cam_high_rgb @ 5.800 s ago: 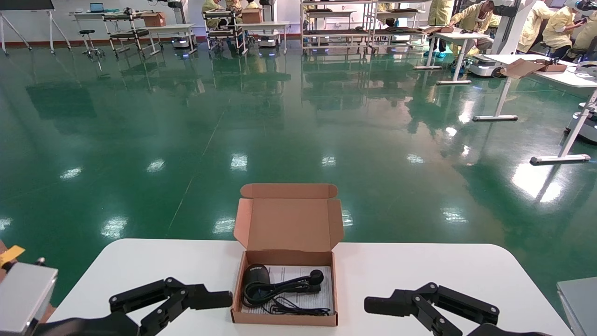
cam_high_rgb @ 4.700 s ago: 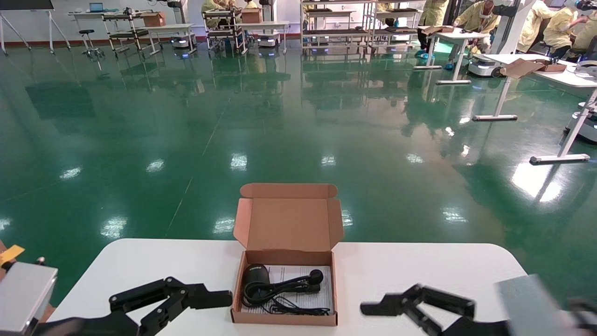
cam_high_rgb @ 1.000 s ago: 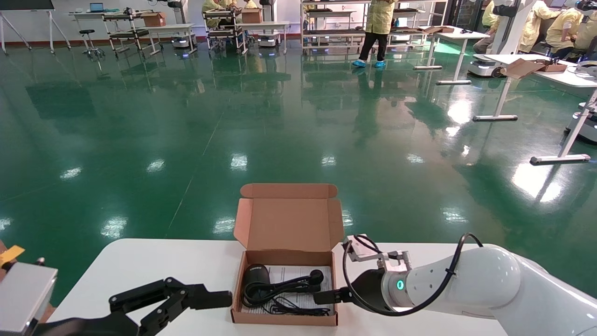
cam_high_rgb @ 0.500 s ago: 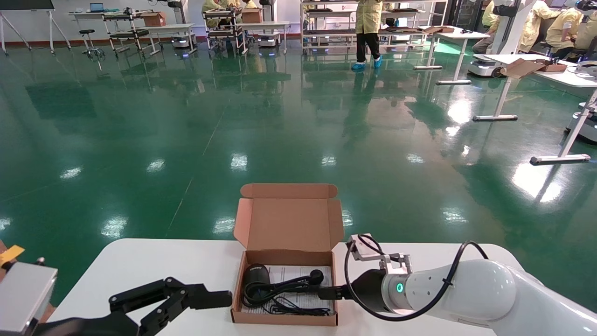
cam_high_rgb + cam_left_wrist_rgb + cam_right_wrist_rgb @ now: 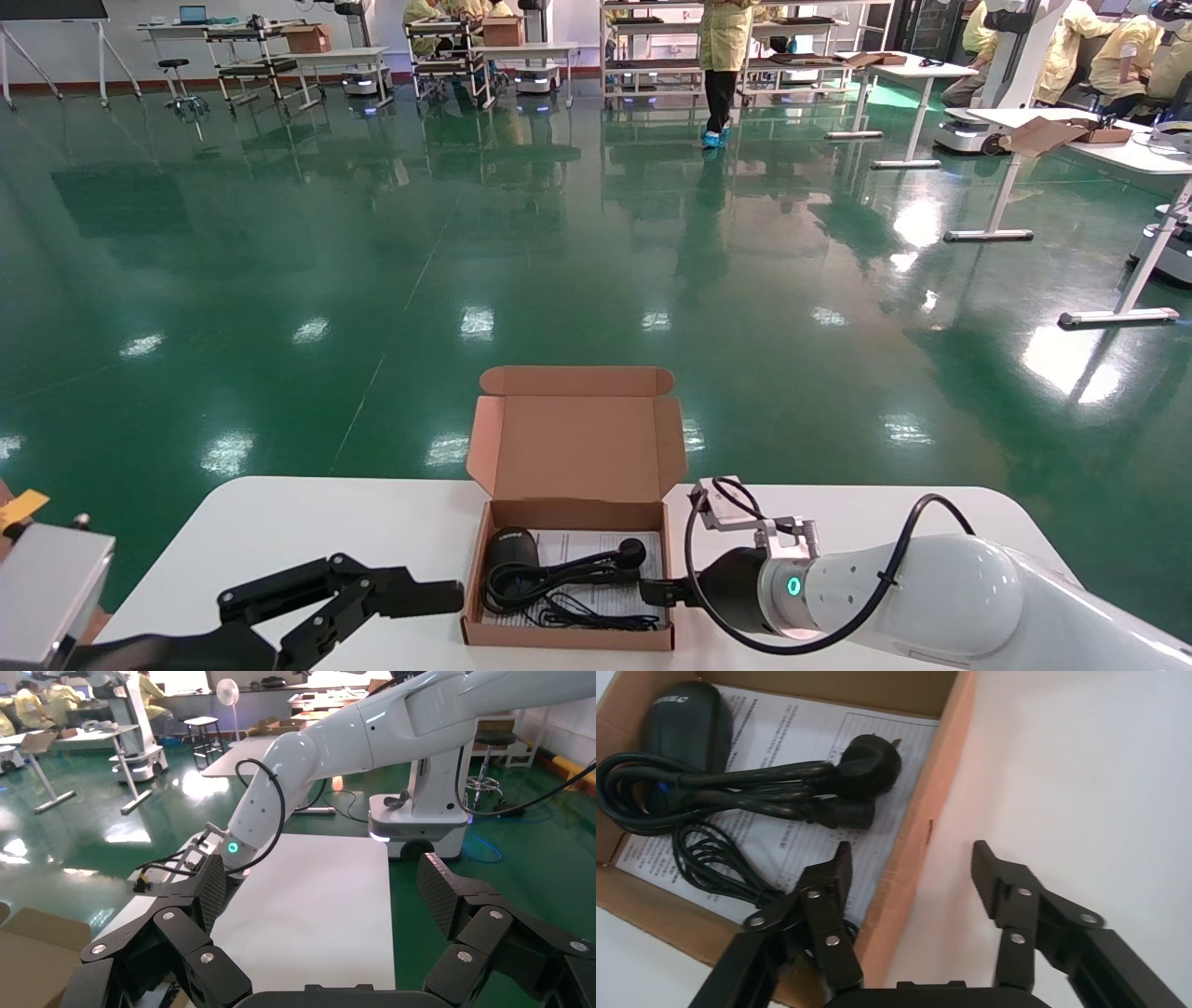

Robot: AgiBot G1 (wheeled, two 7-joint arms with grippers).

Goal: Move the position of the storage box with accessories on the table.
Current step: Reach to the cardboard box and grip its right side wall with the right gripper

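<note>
The storage box (image 5: 569, 638), a small brown cardboard box with its flap lid standing open, sits at the middle of the white table (image 5: 307, 531). Inside lie a black cylindrical device (image 5: 509, 550), coiled black cables (image 5: 559, 596) and a printed paper sheet (image 5: 587, 545). My right gripper (image 5: 663, 591) is open and straddles the box's right wall (image 5: 926, 818): one finger (image 5: 831, 881) is inside over the paper, the other (image 5: 996, 881) is outside over the table. My left gripper (image 5: 438, 596) is open and empty just left of the box.
The table's far edge lies just behind the box, with green floor beyond. A grey object (image 5: 47, 592) stands at the near left. Far off are other tables (image 5: 1015, 130), racks and people in yellow coats (image 5: 722, 37).
My right arm swung in from the near right and its open gripper came down over the box's right wall. In the last second it lowered slightly. The left arm stayed still.
</note>
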